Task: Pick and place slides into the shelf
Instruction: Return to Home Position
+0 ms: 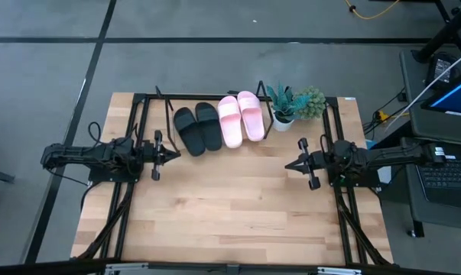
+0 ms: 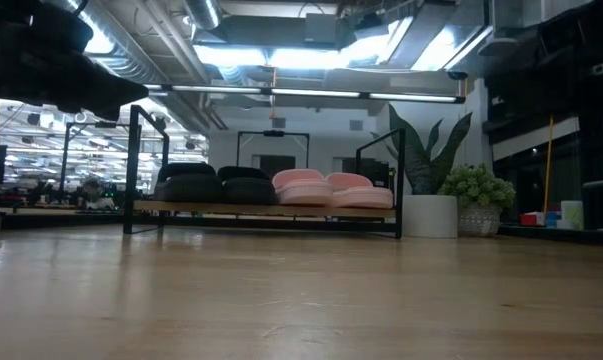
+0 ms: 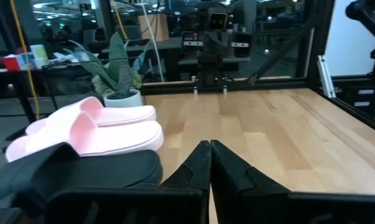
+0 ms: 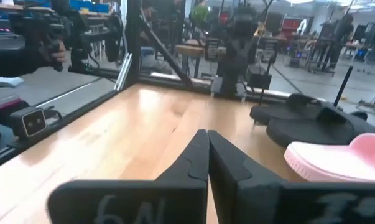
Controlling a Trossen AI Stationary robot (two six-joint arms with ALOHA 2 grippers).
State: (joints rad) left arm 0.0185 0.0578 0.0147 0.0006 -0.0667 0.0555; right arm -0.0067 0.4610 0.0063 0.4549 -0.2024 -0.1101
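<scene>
You have four slides to count on the one shelf (image 2: 181,208) at the far edge of the table (image 1: 230,214): two black slides (image 1: 189,131) and two light pink slides (image 1: 230,122). Toward the far right corner stand two potted plants, one spiky plant (image 1: 280,103) and one bushy plant (image 1: 310,103). Two grippers show, the left gripper (image 1: 173,154) and the right gripper (image 1: 290,164).

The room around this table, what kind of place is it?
Probably a robotics lab or workshop: exposed ceiling ducts and strip lights, a laptop beside the wooden table, and a cluttered workbench behind.
</scene>
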